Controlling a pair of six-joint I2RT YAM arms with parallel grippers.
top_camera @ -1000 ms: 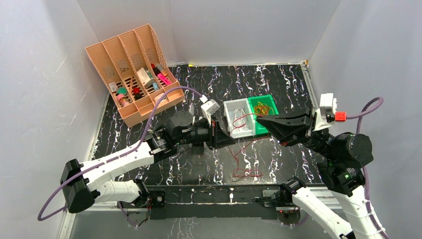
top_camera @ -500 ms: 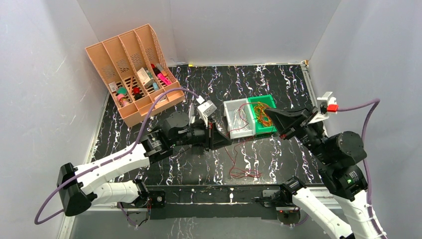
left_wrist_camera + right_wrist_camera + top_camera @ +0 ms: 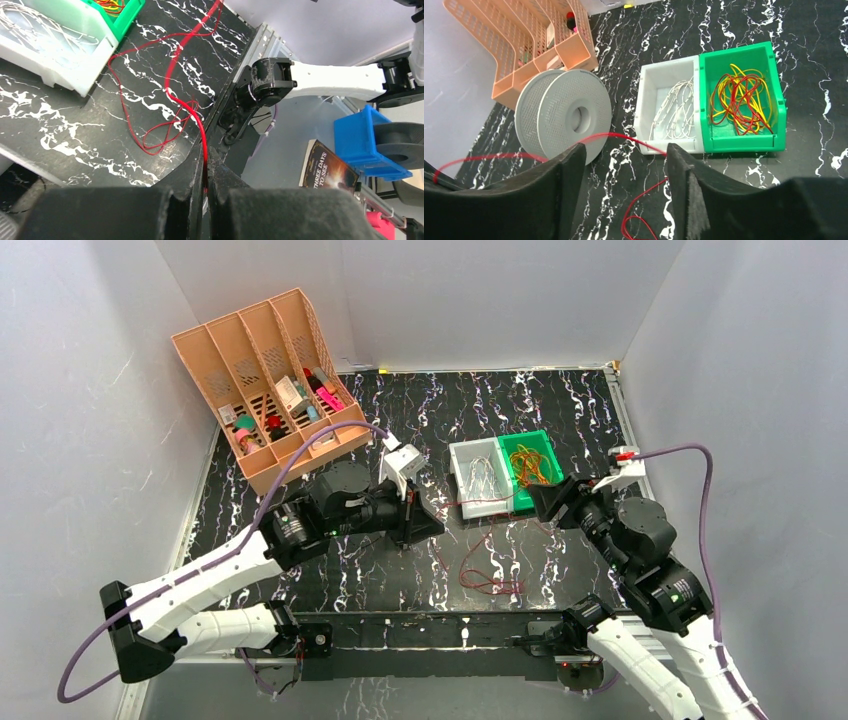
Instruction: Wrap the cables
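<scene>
Slack: the red wire (image 3: 490, 582) lies in loose loops on the black marbled table (image 3: 560, 400), low and centre in the overhead view, near the front edge.
Left gripper: the left gripper (image 3: 206, 161) is clenched on a single strand, which rises straight out of the seam between its fingers at the bottom centre of its own view.
Strand run: from that pinch the wire crosses toward the front of the white bin (image 3: 644, 100), then drops back to the loops.
Right gripper: the right gripper (image 3: 624, 150) stands released, jaws wide, with the strand passing across the gap beyond the fingertips; it touches nothing.
Spool: a grey spool (image 3: 559, 117) stands on edge at left centre of the right wrist view.
Bins: the green bin (image 3: 734, 145) adjoins the white one and holds yellow and red wire.
Far corner: the orange organizer (image 3: 215, 350), upper left, is well apart from the work.
Step judged: taking up slack for a first turn.
Advice: keep the left pinch firm, close the right jaws squarely on the taut strand only, and draw loops evenly so none snags the bin corner.
</scene>
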